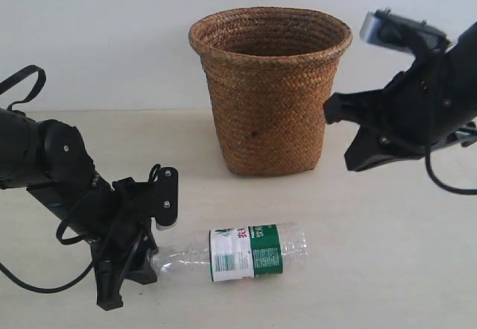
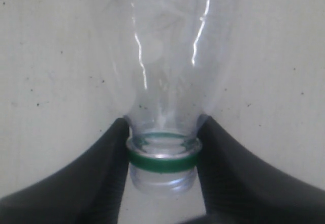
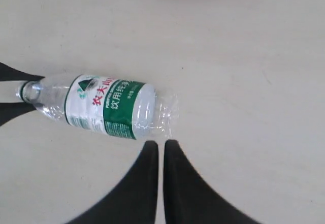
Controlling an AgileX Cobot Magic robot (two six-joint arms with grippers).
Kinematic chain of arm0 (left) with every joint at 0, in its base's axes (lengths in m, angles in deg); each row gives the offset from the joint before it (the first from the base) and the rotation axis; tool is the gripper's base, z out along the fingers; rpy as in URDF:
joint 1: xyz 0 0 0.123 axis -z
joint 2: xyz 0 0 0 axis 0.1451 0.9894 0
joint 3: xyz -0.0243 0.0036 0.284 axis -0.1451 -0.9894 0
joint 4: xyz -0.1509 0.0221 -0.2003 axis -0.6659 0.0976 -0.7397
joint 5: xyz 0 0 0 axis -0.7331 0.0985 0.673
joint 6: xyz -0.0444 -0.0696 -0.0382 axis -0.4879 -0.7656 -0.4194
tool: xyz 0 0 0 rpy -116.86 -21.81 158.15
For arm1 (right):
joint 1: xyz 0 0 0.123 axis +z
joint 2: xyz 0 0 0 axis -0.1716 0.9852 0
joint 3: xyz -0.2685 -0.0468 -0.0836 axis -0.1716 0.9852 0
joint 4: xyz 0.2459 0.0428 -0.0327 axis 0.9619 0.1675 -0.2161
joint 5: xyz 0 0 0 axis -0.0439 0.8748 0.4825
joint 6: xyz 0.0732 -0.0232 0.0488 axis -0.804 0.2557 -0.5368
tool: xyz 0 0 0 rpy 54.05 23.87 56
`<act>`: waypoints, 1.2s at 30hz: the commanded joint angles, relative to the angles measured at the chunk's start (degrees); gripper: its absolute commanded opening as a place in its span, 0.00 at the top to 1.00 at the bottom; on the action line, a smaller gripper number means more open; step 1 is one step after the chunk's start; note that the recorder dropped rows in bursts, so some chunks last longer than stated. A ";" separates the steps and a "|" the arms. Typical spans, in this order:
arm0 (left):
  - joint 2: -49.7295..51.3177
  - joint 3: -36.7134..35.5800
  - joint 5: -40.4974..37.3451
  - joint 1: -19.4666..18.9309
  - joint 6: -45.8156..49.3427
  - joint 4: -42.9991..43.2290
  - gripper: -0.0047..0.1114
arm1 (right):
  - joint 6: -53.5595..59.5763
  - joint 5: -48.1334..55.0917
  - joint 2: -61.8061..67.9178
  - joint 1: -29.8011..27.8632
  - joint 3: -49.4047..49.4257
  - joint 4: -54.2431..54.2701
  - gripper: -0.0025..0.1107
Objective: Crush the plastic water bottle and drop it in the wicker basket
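**L gripper clamped on bottle neck – R gripper idle, basket at back**

Nearest: the left gripper (image 2: 162, 155) sits low on the table (image 1: 387, 269), jaws partly closed and pinching the neck of the plastic water bottle (image 1: 238, 253), one finger on each side of the green neck ring (image 2: 162, 160). The bottle lies on its side on the table w/ its neck toward the L arm and its base pointing to the R. The white-and-green label (image 1: 264, 251) wraps its middle.

Further back, the right gripper (image 3: 161, 145) hangs above the table, clear of the bottle. Its jaws are all but closed, w/ only a thin slit between the tips and nothing held.

Farthest: the wicker basket (image 1: 270, 98) stands upright at the table's rear centre – well apart from the bottle, w/ the R arm just beside its R flank.
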 commanded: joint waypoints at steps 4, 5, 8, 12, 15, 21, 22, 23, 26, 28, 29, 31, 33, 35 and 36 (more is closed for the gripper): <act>0.18 -0.06 1.21 0.50 -0.24 0.15 0.92 | 3.80 -5.98 7.17 7.22 1.08 6.17 0.98; 0.18 -0.06 1.21 0.50 -0.24 0.03 0.92 | 3.80 -6.67 7.94 7.91 1.08 6.50 0.98; 0.18 -0.06 1.21 0.50 -0.64 0.03 0.92 | 3.80 -7.78 10.84 9.47 1.08 6.60 0.98; 0.18 -0.06 1.21 0.50 -0.67 0.03 0.92 | 4.21 -9.28 14.36 10.07 1.08 7.28 0.98; 0.18 -0.06 1.10 0.50 -0.64 0.03 0.92 | 4.95 -9.40 15.66 10.07 1.08 7.31 0.98; 0.18 -0.06 1.39 0.50 -0.64 0.03 0.92 | 4.95 -10.12 16.03 10.07 1.08 7.48 0.98; 0.18 -0.06 1.39 0.50 -0.64 0.03 0.92 | 4.95 -10.12 16.32 10.07 1.08 7.59 0.98; 0.18 -0.06 1.39 0.50 -0.64 0.03 0.92 | 4.95 -10.12 16.79 10.07 1.08 7.61 0.98; 0.18 -0.06 1.39 0.50 -0.64 0.03 0.92 | 4.95 -10.46 18.80 10.07 1.08 7.71 0.98; 0.18 -0.06 1.39 0.50 -0.64 0.03 0.92 | 4.95 -10.87 20.88 10.07 1.08 7.71 0.98; 0.18 -0.06 1.39 0.50 -0.64 0.03 0.92 | 4.95 -11.03 21.79 10.07 1.08 7.71 0.98; 0.18 -0.06 1.39 0.50 -0.64 0.03 0.92 | 4.95 -11.57 24.14 10.07 1.08 7.99 0.98; 0.18 -0.06 1.39 0.50 -0.64 0.03 0.92 | 5.30 -12.28 26.32 10.33 1.08 8.53 0.98; 0.18 -0.06 1.39 0.50 -0.64 0.03 0.92 | 5.69 -13.54 28.14 10.93 1.08 8.86 0.98; 0.18 -0.06 1.39 0.50 -0.64 0.03 0.92 | 5.69 -14.08 28.79 11.19 1.08 8.98 0.98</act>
